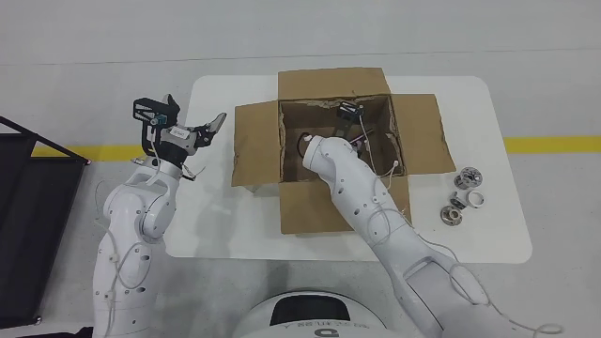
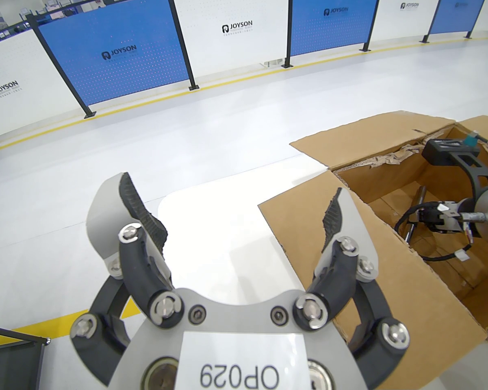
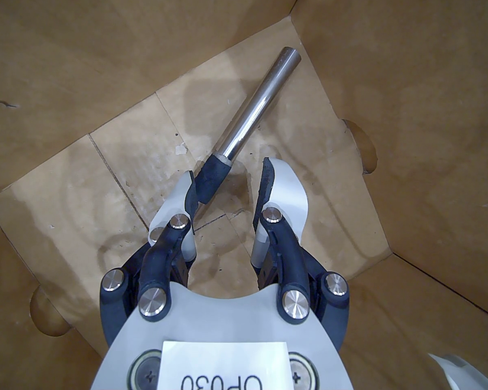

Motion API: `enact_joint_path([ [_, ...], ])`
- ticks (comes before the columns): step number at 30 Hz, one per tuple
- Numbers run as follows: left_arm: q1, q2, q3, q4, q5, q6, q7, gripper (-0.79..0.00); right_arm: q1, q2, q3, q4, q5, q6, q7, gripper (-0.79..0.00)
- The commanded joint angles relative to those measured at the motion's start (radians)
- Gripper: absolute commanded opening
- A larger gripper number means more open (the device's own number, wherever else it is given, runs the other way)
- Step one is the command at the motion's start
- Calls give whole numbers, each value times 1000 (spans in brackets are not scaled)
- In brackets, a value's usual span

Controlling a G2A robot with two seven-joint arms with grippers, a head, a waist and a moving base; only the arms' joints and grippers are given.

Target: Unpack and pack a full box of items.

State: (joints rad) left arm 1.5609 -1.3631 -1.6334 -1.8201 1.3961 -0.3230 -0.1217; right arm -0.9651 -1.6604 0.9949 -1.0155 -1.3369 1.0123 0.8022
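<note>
The right gripper (image 3: 229, 174) is down inside the cardboard box (image 1: 254, 145), its fingers partly spread around the black-capped end of a metal rod (image 3: 252, 103) lying on the box floor, close by one pad. The left gripper (image 2: 231, 186) hangs spread wide and empty beside the box over the white table (image 1: 235, 216). Small metal parts (image 1: 465, 197) lie on the table's right side. Blue and white fence panels (image 2: 126, 54) stand beyond.
</note>
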Motion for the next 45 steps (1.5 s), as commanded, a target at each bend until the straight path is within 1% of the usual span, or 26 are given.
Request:
enact_joint_path([
  [1, 0, 0, 0, 0, 0, 0, 0, 0, 0, 0, 0, 0, 0, 0, 0, -446],
  [8, 0, 0, 0, 0, 0, 0, 0, 0, 0, 0, 0, 0, 0, 0, 0, -446],
  [9, 0, 0, 0, 0, 0, 0, 0, 0, -2, 0, 1, 0, 0, -5, -4, 0],
  [11, 0, 0, 0, 0, 0, 0, 0, 0, -16, 0, 9, -17, 20, -42, -33, 0],
  [16, 0, 0, 0, 0, 0, 0, 0, 0, -92, 5, 76, -138, 128, -140, -137, 0],
  [19, 0, 0, 0, 0, 0, 0, 0, 0, -126, 7, 109, -185, 172, -165, -182, 0],
  [21, 0, 0, 0, 0, 0, 0, 0, 0, -125, 5, 123, -181, 187, -143, -201, 0],
  [25, 0, 0, 0, 0, 0, 0, 0, 0, -80, -9, 115, -102, 220, -103, -225, 0],
  [26, 0, 0, 0, 0, 0, 0, 0, 0, -67, -13, 113, -80, 230, -95, -232, -43],
  [27, 0, 0, 0, 0, 0, 0, 0, 0, -54, -17, 113, -57, 242, -87, -240, -108],
  [28, 0, 0, 0, 0, 0, 0, 0, 0, -42, -21, 113, -36, 254, -79, -250, -142],
  [32, 0, 0, 0, 0, 0, 0, 0, 0, -5, -36, 118, 32, 302, -52, -299, -188],
  [33, 0, 0, 0, 0, 0, 0, 0, 0, 2, -40, 119, 47, 313, -45, -314, -234],
  [35, 0, 0, 0, 0, 0, 0, 0, 0, 16, -47, 123, 77, 334, -34, -339, -271],
  [36, 0, 0, 0, 0, 0, 0, 0, 0, 25, -50, 124, 93, 343, -31, -346, -314],
  [38, 0, 0, 0, 0, 0, 0, 0, 0, 43, -55, 127, 128, 361, -24, -356, -357],
  [45, 0, 0, 0, 0, 0, 0, 0, 0, 115, -72, 122, 254, 395, 0, -352, -446],
])
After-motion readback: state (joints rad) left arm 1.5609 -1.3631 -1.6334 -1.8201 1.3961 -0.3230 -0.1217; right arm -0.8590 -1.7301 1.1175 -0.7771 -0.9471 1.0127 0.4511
